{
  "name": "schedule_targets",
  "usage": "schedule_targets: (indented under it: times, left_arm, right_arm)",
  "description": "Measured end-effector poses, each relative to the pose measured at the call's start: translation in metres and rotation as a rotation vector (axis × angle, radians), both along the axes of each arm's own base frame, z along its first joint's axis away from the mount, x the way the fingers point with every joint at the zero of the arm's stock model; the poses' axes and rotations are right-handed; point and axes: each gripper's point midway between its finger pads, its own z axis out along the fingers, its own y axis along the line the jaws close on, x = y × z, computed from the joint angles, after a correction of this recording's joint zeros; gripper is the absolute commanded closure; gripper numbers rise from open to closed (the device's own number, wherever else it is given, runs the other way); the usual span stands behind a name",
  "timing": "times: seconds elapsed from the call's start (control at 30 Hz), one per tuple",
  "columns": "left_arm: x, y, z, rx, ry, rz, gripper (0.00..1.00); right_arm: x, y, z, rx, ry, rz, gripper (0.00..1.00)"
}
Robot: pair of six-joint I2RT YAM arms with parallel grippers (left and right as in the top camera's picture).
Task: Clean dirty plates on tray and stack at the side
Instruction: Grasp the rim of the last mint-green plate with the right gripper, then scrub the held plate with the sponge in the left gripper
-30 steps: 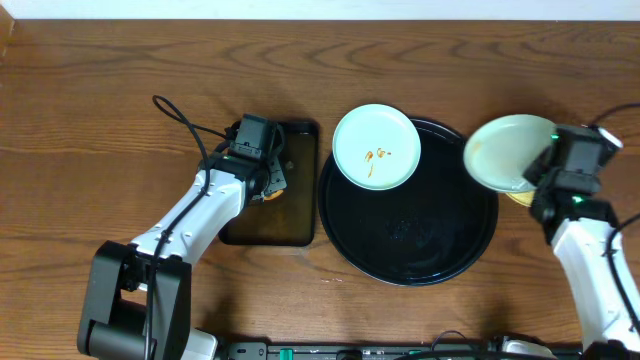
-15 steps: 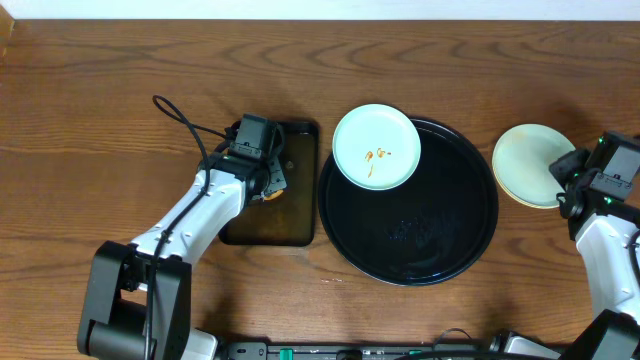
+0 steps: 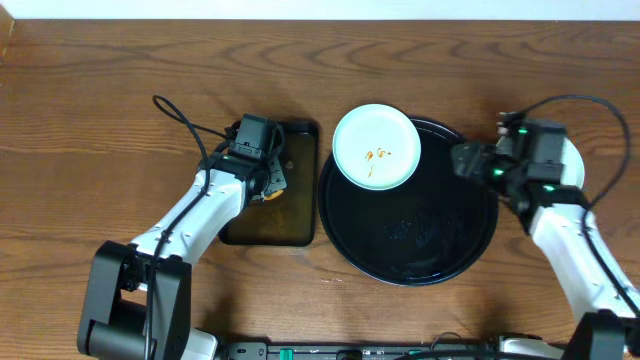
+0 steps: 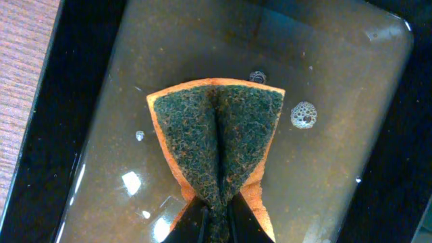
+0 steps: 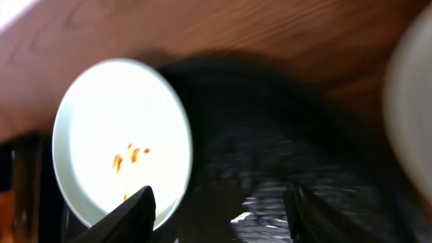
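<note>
One pale mint plate (image 3: 376,147) with orange-brown smears rests on the upper left rim of the round black tray (image 3: 430,245). The right wrist view shows this plate (image 5: 121,135) at the left, ahead of the tray (image 5: 270,128). My right gripper (image 3: 465,160) hovers over the tray's upper right part, open and empty (image 5: 219,209). Right of the tray, a pale plate (image 3: 573,160) lies mostly hidden under my right arm, and its edge (image 5: 413,101) is blurred. My left gripper (image 3: 270,178) is shut on a green and orange sponge (image 4: 216,138).
A rectangular black tray (image 3: 265,225) holding brownish soapy water (image 4: 331,169) lies left of the round tray, under the sponge. A black cable (image 3: 185,125) loops over the wood table behind the left arm.
My right gripper set the pale plate down at the right side, opened, and swung left over the round tray toward the mint plate. The left arm has not moved.
</note>
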Motion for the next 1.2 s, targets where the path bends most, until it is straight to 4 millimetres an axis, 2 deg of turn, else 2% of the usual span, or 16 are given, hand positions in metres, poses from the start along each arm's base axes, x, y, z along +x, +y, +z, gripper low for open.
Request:
schedule_targets:
  times: [0.13,0.27,0.37,0.5,0.57,0.67,0.77,0.9,1.07,1.13,1.2]
  left_arm:
    - [0.000,0.000,0.000,0.000,0.000,0.000,0.92]
    - [0.000,0.000,0.000,0.000,0.000,0.000,0.92]
    - [0.000,0.000,0.000,0.000,0.000,0.000,0.92]
    - [0.000,0.000,0.000,0.000,0.000,0.000,0.92]
    - [0.000,0.000,0.000,0.000,0.000,0.000,0.92]
    - [0.000,0.000,0.000,0.000,0.000,0.000,0.92]
    - [0.000,0.000,0.000,0.000,0.000,0.000,0.92]
    - [0.000,0.000,0.000,0.000,0.000,0.000,0.93]
    - [0.001,-0.003,0.002,0.005,-0.008,-0.055,0.92]
    - [0.002,-0.008,0.008,-0.015,-0.025,-0.087,0.93]
    - [0.010,-0.019,0.023,-0.059,-0.085,-0.124,0.93]
  right_arm:
    - [0.004,0.035,-0.023,-0.014,0.023,0.098,0.44]
    - [0.009,0.059,-0.049,-0.023,0.043,0.159,0.53]
    - [0.012,0.069,-0.070,-0.028,0.061,0.187,0.59]
    - [0.013,0.072,-0.090,-0.032,0.087,0.194,0.71]
    - [0.015,0.072,-0.091,-0.032,0.083,0.189,0.83]
    - [0.015,0.072,-0.092,-0.029,0.089,0.183,0.95]
    - [0.015,0.072,-0.092,-0.029,0.090,0.182,0.99]
    - [0.009,0.072,-0.095,-0.032,0.116,0.191,0.99]
    - [-0.008,0.066,-0.094,-0.065,0.179,0.199,0.99]
    - [-0.019,0.060,-0.090,-0.091,0.212,0.194,0.99]
    - [-0.027,0.055,-0.080,-0.111,0.223,0.190,0.99]
